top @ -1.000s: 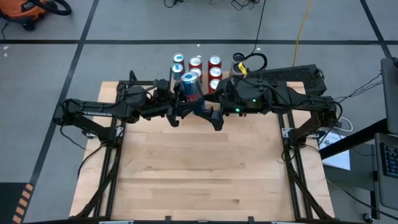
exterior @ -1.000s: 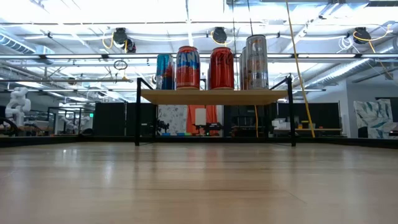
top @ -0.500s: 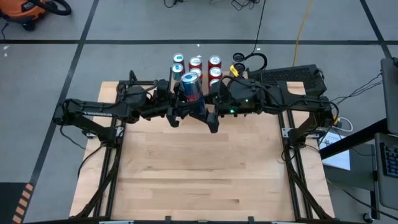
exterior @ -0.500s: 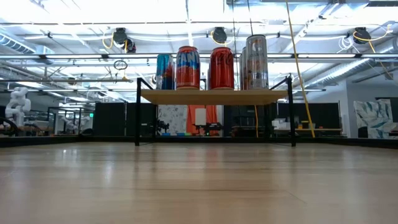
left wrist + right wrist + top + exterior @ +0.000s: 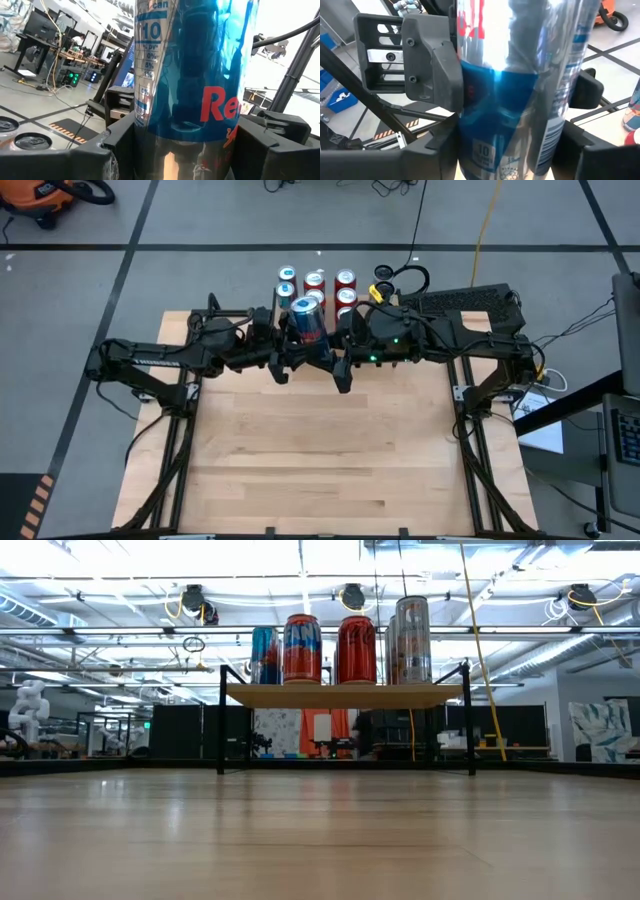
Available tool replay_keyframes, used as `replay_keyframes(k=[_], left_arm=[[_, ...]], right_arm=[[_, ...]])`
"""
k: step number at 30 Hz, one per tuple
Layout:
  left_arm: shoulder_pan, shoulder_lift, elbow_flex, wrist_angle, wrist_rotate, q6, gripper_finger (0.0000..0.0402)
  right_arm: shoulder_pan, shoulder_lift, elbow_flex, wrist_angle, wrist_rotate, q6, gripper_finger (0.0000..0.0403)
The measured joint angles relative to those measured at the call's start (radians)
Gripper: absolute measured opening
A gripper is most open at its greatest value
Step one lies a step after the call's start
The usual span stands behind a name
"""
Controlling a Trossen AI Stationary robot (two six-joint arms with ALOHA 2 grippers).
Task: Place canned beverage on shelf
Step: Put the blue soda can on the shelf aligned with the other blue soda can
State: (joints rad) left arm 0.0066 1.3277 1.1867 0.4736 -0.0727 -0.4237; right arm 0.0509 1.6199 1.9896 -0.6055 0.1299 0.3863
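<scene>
We note the wooden table (image 5: 320,450) first: its near half lies bare under the high camera, and both arms reach in toward its far edge. The left arm (image 5: 160,358) comes in from the left side, the right arm (image 5: 470,340) from the right, and they meet at the middle of the far edge.

The shelf (image 5: 345,695) stands at that far edge, a light wooden top on thin black legs. In the low view we see cans in a row on it: a blue one (image 5: 264,655), two red ones (image 5: 302,649) (image 5: 357,650) and a silver one (image 5: 412,640). From above, the can tops form a cluster (image 5: 315,288) just beyond the grippers.

The canned beverage (image 5: 308,320), a blue and silver can with red lettering, stands upright in the air between the two grippers, over the table's far edge and just in front of the shelved cans. It is not on the shelf.

The left gripper (image 5: 180,150) is clamped on the can's lower body, one finger (image 5: 117,145) on each side, pads against the metal. The right gripper (image 5: 510,150) has its fingers at either side of the same can, set narrow around it; in the right wrist view they appear to touch it, but we cannot tell whether they press firmly. That view also shows the left gripper's finger (image 5: 430,65) against the can higher up.
</scene>
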Motion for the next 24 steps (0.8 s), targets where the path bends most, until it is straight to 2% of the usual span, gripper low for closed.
replay_keyframes(k=[4, 8, 12, 17, 24], left_arm=[[0.000, -0.001, 0.001, -0.009, 0.005, -0.004, 0.0247], [-0.001, -0.021, 0.001, -0.014, 0.013, -0.015, 0.0293], [0.006, -0.053, 0.001, -0.051, 0.012, -0.015, 0.0329], [0.014, -0.100, 0.001, -0.108, 0.012, -0.012, 0.0335], [0.060, -0.153, 0.001, -0.127, 0.102, -0.025, 0.0336]], right_arm=[[0.000, 0.000, 0.000, -0.002, -0.009, -0.002, 0.0214], [0.000, -0.004, 0.000, -0.008, -0.058, -0.013, 0.0214], [0.001, -0.015, 0.000, -0.025, -0.062, -0.013, 0.0212], [0.000, -0.019, 0.000, -0.031, -0.110, -0.015, 0.0212], [0.000, -0.019, 0.000, -0.042, -0.167, -0.018, 0.0212]])
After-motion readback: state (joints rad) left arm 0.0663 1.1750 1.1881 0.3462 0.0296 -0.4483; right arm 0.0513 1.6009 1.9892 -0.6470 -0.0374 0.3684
